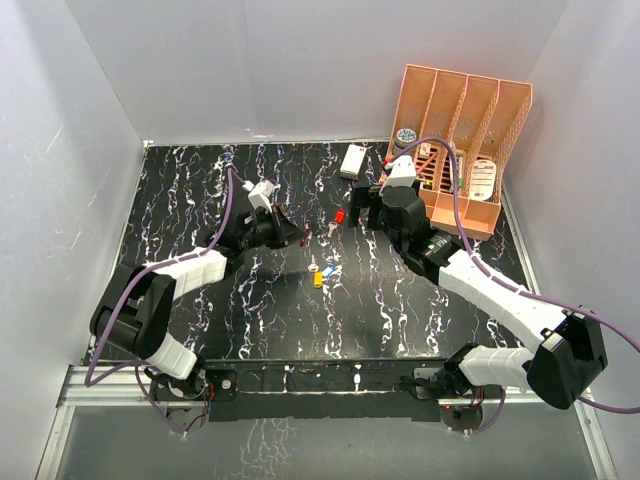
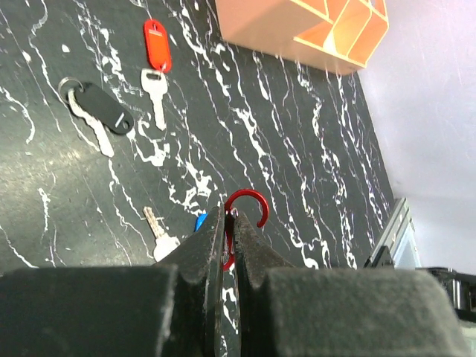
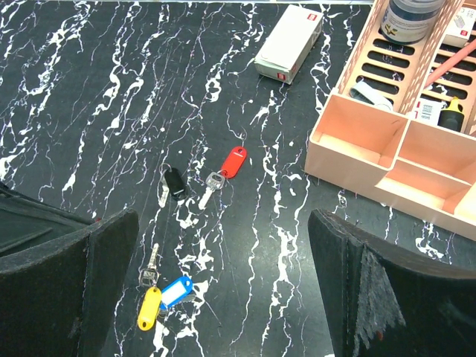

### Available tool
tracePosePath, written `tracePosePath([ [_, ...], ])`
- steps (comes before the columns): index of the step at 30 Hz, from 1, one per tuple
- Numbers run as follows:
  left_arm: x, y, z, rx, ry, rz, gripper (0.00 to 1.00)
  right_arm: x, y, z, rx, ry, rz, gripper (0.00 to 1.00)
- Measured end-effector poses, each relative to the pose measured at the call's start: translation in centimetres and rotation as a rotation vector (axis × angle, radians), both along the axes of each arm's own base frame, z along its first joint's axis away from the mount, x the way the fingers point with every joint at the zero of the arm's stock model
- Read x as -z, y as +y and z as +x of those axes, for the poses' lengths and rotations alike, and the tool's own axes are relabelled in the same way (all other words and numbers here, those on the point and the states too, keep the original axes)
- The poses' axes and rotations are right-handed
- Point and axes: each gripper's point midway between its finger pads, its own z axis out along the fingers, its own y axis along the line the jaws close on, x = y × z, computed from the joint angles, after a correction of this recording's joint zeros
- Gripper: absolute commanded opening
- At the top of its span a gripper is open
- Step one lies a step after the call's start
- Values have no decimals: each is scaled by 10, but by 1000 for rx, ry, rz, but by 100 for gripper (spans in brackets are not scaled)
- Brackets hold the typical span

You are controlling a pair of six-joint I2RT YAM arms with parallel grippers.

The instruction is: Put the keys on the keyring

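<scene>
My left gripper is shut on the keyring, a thin red clip whose open hook sticks out past the fingertips above the table. The keys lie on the black marbled tabletop. A red-tagged key and a black-tagged key lie side by side. Nearer, a yellow-tagged key and a blue-tagged key lie bunched together. My right gripper hangs open above the table, with nothing between its fingers. In the top view the left gripper is left of the red-tagged key, and the right gripper is just right of it.
A white rectangular box lies at the back of the table. A peach slotted organizer holding small items stands at the back right, close behind the right arm. White walls enclose the table on three sides.
</scene>
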Motion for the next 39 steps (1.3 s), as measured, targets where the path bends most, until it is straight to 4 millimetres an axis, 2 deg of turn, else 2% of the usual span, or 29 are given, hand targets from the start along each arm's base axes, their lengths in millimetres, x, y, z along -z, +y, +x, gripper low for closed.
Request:
tracePosePath([
  [5,13,-5,-6,32,43,-18,0,0,0,0,0,0,0,98],
  [11,10,-7,-7,45,34,-34,0,0,-2,1,4,2,0,98],
  [17,0,-12,-12,88,18,-89,0,3,-2,1,3,11,-4,98],
  [25,-27,-18,-21,188,-34,-217,0,11,-1,-1,-4,37,-17,98],
  [31,-37,-9,-14,211,-48,-322,0,12,-2,0,-4,39,-15,98],
  [36,-29,2,-2,210,-3,-441,0,12,-3,1,-1,40,-14,98],
  [39,-17,9,3,191,72,-493,0,12,-3,1,-4,41,-12,98],
])
